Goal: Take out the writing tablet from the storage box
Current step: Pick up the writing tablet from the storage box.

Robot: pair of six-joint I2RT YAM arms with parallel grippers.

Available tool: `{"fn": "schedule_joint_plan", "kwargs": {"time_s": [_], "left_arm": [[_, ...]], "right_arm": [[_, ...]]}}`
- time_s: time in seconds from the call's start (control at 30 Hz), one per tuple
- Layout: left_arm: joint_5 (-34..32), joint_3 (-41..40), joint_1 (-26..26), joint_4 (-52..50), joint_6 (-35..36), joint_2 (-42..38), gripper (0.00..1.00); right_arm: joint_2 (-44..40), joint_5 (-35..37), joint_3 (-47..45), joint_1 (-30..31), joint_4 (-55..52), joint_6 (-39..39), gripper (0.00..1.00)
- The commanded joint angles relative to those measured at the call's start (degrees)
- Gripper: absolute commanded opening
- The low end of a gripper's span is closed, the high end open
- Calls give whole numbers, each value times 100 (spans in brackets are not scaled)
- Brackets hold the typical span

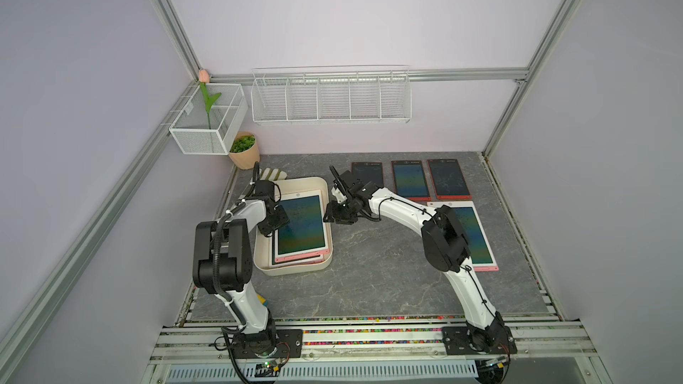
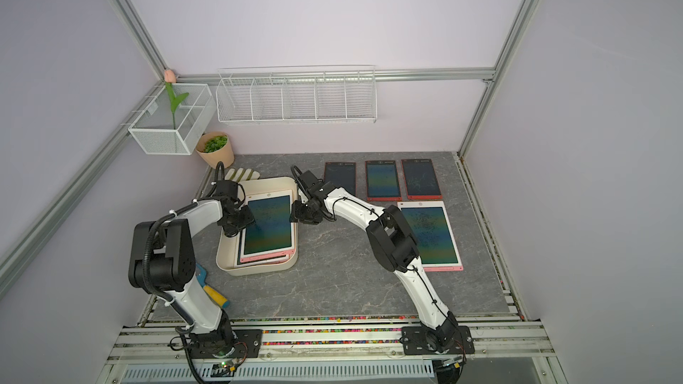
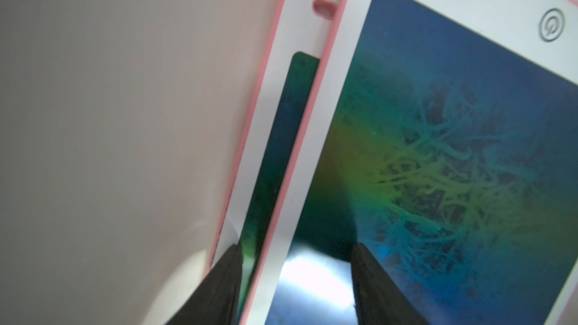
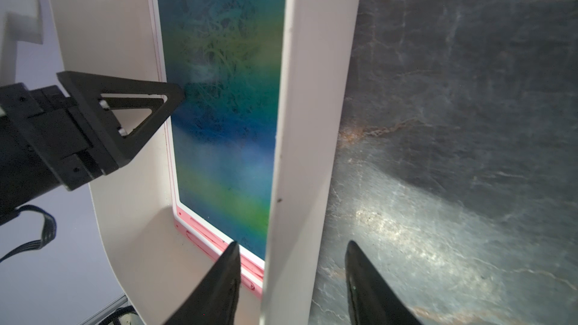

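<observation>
- While the writing tablet (image 1: 303,223) lies on top of a small stack inside the storage box (image 1: 292,270), at the left side of the worktop (image 1: 369,282), both arms are at that box
- Spread wide, the left claw (image 3: 295,246) has a tip on either side of the top tablet's pink long edge; one is on or just above the coloured screen, the other out over the second tablet (image 3: 295,26) beneath, and it pinches nothing
- Also spread, the right claw (image 4: 294,243) straddles the box wall that faces the middle of the worktop, one tip inside and one over bare stone, with a gap on each side of the wall
- The step in hand looks like getting hold of the top tablet's edge while the box is steadied
- The right claw should probably clamp the wall first, so the light box cannot slide or tip
- The outer left tip should go under the top edge only; the two pink edges sit close and skewed, so catching both is the risk
- A gentle squeeze on the white border suits better than one on the slick screen
- The gripped side should rise first and clear the rim before heading for open worktop near the large tablet (image 1: 476,241) and the three red ones (image 1: 408,179)
</observation>
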Motion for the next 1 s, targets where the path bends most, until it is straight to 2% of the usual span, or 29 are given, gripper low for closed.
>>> {"fn": "schedule_joint_plan", "kwargs": {"time_s": [0.0,0.17,0.43,0.7,0.97], "left_arm": [[203,-173,17,-371,120,331,56],[415,-186,10,-336,139,242,50],[945,-137,-171,-309,228,257,51],[1764,-417,-166,69,62,-214,53],[2370,-566,-166,416,-16,-331,53]], "right_arm": [[135,-28,140,35,-50,24,55],[148,-42,185,36,-53,46,55],[199,-58,227,72,-31,79,55],[377,-72,333,86,-115,158,53],[405,-58,339,80,-85,225,53]]}}
